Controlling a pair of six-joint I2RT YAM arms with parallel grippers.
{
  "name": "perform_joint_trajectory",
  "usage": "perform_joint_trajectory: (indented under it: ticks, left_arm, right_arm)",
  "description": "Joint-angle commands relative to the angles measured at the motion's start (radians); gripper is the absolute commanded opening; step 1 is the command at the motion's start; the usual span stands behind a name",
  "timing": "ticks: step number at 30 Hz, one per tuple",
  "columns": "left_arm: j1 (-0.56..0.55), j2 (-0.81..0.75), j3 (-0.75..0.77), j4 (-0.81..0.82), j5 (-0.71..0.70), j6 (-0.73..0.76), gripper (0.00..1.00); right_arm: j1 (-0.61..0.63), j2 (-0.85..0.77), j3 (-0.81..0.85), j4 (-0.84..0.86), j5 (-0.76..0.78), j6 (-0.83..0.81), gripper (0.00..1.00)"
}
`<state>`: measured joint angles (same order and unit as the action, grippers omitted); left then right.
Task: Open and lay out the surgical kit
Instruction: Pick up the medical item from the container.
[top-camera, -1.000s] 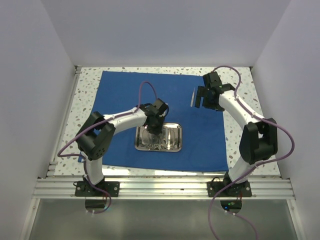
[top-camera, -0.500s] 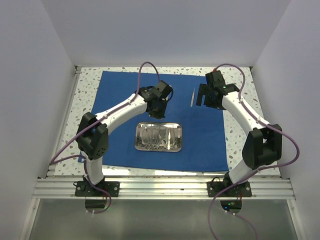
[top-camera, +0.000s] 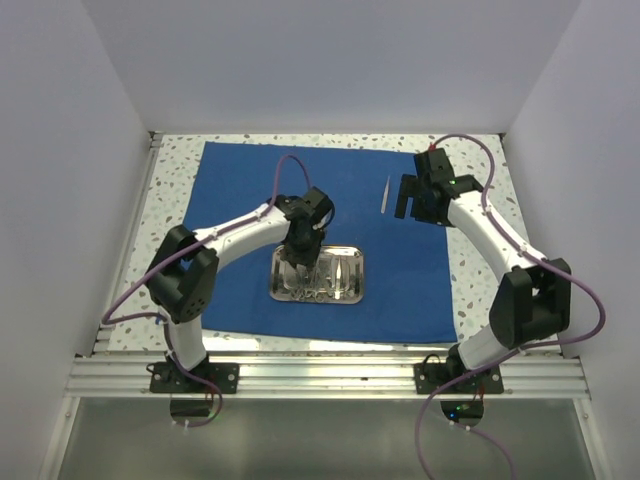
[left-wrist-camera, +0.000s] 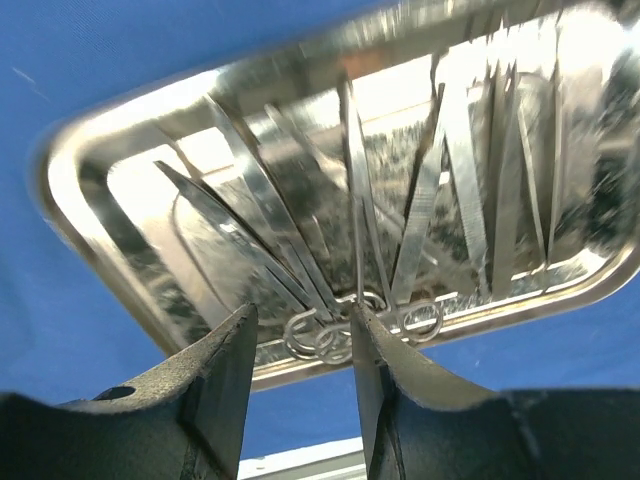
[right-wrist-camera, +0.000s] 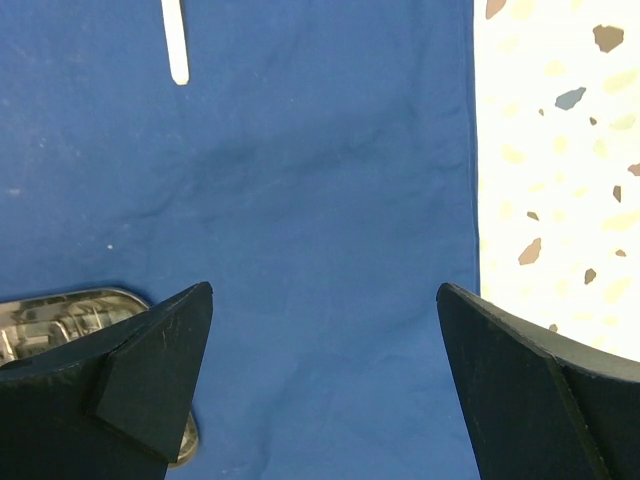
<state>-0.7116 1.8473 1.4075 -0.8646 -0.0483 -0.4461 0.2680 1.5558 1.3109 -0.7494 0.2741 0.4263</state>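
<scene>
Speckled white table (top-camera: 170, 190), royal-blue cloth wrap (top-camera: 240, 190) spread flat, shiny rectangular steel tray (top-camera: 347, 291) toward 6 o'clock: left gripper (left-wrist-camera: 300, 322), half-open and empty, hangs right over its thin metal instruments (left-wrist-camera: 362, 215) running 12-to-6, right gripper (right-wrist-camera: 325, 300) wide open off at 2 o'clock.

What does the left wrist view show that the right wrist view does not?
Only left wrist: the metal instruments lying in the steel tray, ring handles near the open left hand. Only right wrist: one thin instrument alone on the blue cloth, the speckled table, the wide-open right hand. Both: that cloth and tray, the tray just a corner in the right view.
</scene>
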Motion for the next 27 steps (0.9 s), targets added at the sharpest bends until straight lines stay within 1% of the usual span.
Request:
perform_joint_trajectory:
  ticks: [1, 9, 15, 20, 25, 27]
  left_arm:
    - [-0.025, -0.056, -0.053, 0.087, 0.041, -0.020, 0.46]
    - [-0.060, -0.019, -0.079, 0.140, 0.028, -0.051, 0.43]
    - [-0.065, 0.027, -0.093, 0.168, 0.028, -0.057, 0.42]
    - [-0.065, 0.059, -0.111, 0.167, -0.002, -0.069, 0.41]
    - [-0.065, 0.095, -0.134, 0.188, 0.011, -0.069, 0.40]
    - [-0.066, 0.102, -0.145, 0.194, 0.030, -0.069, 0.35]
  right_arm:
    - [-0.003, -0.048, -0.022, -0.001, 0.007, 0.011, 0.98]
    - [-0.001, -0.074, -0.059, -0.004, 0.013, 0.000, 0.98]
    - [-0.003, -0.099, -0.088, -0.008, 0.019, -0.003, 0.99]
    - [-0.001, -0.114, -0.105, -0.013, 0.027, -0.004, 0.98]
    - [-0.001, -0.120, -0.111, -0.015, 0.028, -0.006, 0.98]
    - [-0.001, -0.122, -0.111, -0.015, 0.030, -0.006, 0.98]
